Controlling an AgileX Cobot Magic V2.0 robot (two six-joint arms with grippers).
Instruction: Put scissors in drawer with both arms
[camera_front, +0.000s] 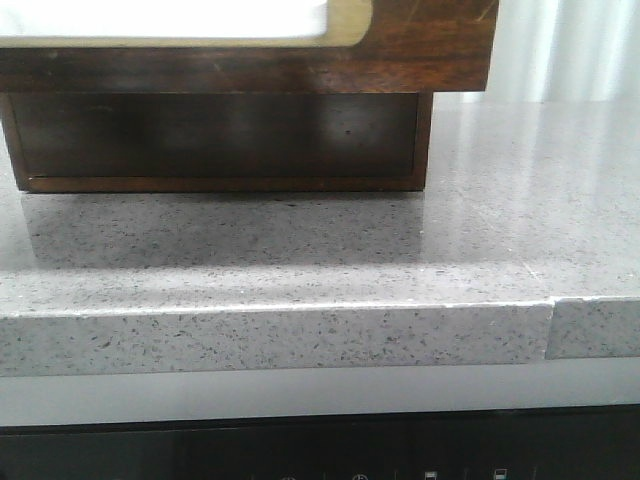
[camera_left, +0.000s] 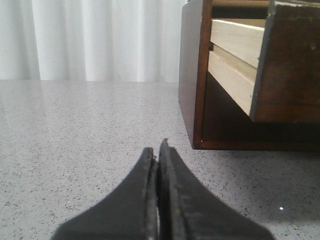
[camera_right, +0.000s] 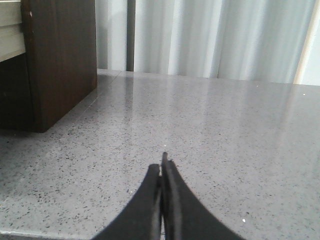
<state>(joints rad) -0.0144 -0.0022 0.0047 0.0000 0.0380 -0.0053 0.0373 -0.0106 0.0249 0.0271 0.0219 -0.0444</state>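
1. Front view: the drawer (camera_front: 420, 45), pulled out, overhangs the cabinet (camera_front: 220, 140) on the grey countertop (camera_front: 480, 230); its front is cut off at the frame's top. Neither arm nor the scissors show.
2. Left wrist view: the left gripper (camera_left: 159, 150) is pressed closed, empty, above the counter; the drawer's pale side (camera_left: 235, 55) juts out, interior hidden.
3. Right wrist view: the right gripper (camera_right: 162, 162) is closed, empty; the cabinet is near, curtains (camera_right: 210, 40) behind.
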